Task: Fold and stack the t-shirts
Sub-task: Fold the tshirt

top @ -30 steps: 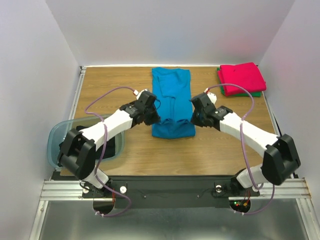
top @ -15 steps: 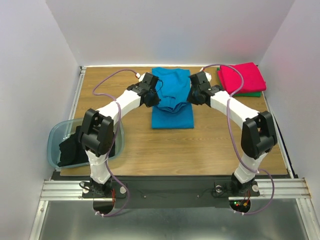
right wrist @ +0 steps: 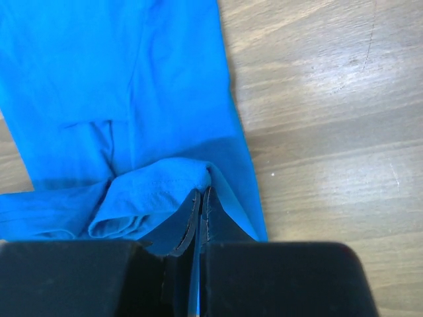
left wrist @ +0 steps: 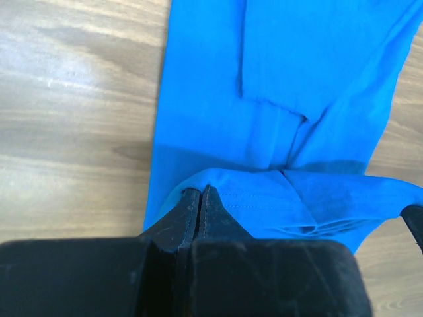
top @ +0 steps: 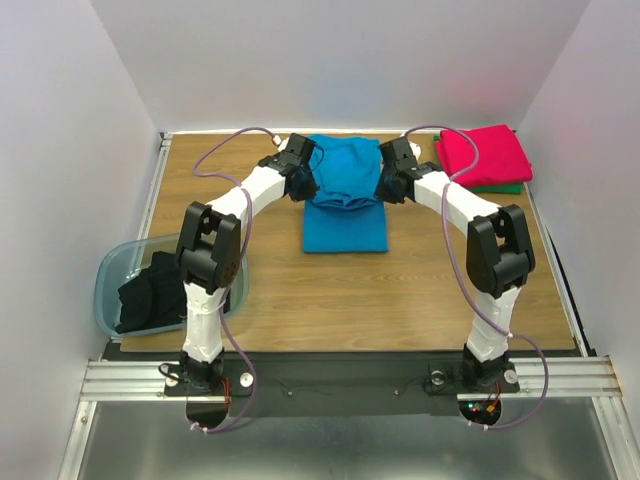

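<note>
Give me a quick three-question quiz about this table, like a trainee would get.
1. True or false: the left gripper and the right gripper are both shut on the blue t-shirt.
2. Fill in: the folded red-pink t-shirt lies on top of a ____ one.
3. Where is the black t-shirt? A) in the plastic bin; B) under the blue t-shirt; C) in the right gripper.

Key: 1 true; 2 the green t-shirt; 3 A.
</note>
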Controlling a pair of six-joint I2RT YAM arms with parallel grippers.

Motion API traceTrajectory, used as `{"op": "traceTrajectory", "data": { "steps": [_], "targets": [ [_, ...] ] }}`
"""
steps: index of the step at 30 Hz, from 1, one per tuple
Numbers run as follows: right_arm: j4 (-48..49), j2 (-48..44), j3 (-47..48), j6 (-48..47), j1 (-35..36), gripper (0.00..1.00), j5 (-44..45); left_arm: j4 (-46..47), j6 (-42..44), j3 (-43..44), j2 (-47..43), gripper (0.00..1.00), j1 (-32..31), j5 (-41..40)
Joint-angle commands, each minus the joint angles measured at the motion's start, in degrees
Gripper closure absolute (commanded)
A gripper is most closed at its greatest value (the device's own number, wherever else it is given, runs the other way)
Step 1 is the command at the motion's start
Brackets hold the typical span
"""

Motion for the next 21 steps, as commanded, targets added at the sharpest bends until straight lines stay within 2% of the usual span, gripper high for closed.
{"op": "traceTrajectory", "data": {
  "steps": [1, 3, 5, 6, 7, 8, 9, 10, 12, 13, 16, 18, 21],
  "targets": [
    [1.91, 1.89, 3.59, -0.53, -1.07, 0.99, 0.43, -0.29, 2.05, 4.36, 1.87, 1.00, 0.57, 0.73],
    [2.00, 3.04, 4.12, -0.18, -1.51, 0.98, 0.52, -0.72, 2.75, 6.11, 3.80, 0.99, 0.83, 1.44],
    [1.91, 3.65, 4.48, 0.00, -1.69, 0.90, 0.43, -1.25, 3.19, 8.22, 4.95, 0.88, 1.01, 1.62],
    [1.91, 3.74, 4.83, 0.18, -1.78, 0.86, 0.26, -1.26, 4.33, 8.75, 5.48, 0.81, 1.01, 1.70],
    [1.91, 4.00, 5.09, 0.00, -1.87, 0.80, -0.01, -1.26, 4.86, 9.37, 6.18, 0.58, 1.01, 2.14],
    [1.91, 4.09, 5.27, -0.26, -1.87, 0.66, -0.36, -1.86, 4.86, 10.50, 6.36, 0.46, 1.01, 2.23],
    [1.91, 4.09, 5.36, -0.44, -1.87, 0.58, -0.88, -2.04, 5.13, 10.69, 6.45, 0.34, 1.01, 2.06],
    [1.91, 3.75, 5.27, -0.79, -1.87, 0.41, -1.24, -2.05, 5.04, 10.69, 5.84, 0.30, 1.01, 2.06],
    [1.91, 2.96, 4.13, -0.96, -1.87, 0.17, -2.29, -1.78, 5.13, 9.20, 3.83, 0.18, 1.01, 1.27],
    [1.91, 1.73, 3.52, -0.97, -1.87, 0.00, -2.47, -1.52, 5.04, 7.46, 2.95, 0.16, 1.01, 1.09],
    [1.82, -0.99, -0.77, -0.18, -1.87, 0.00, -3.69, -0.64, 5.39, 3.50, -1.43, 0.13, 0.92, 1.35],
    [1.91, -4.16, -4.12, 0.44, -1.87, 0.00, -6.23, 0.93, 5.65, -1.94, -3.99, 0.06, 0.84, 2.05],
    [1.91, -7.93, -11.15, 1.41, -1.87, 0.00, -9.40, 4.36, 4.69, -11.61, -9.62, 0.06, 0.57, 3.37]
  ]
}}
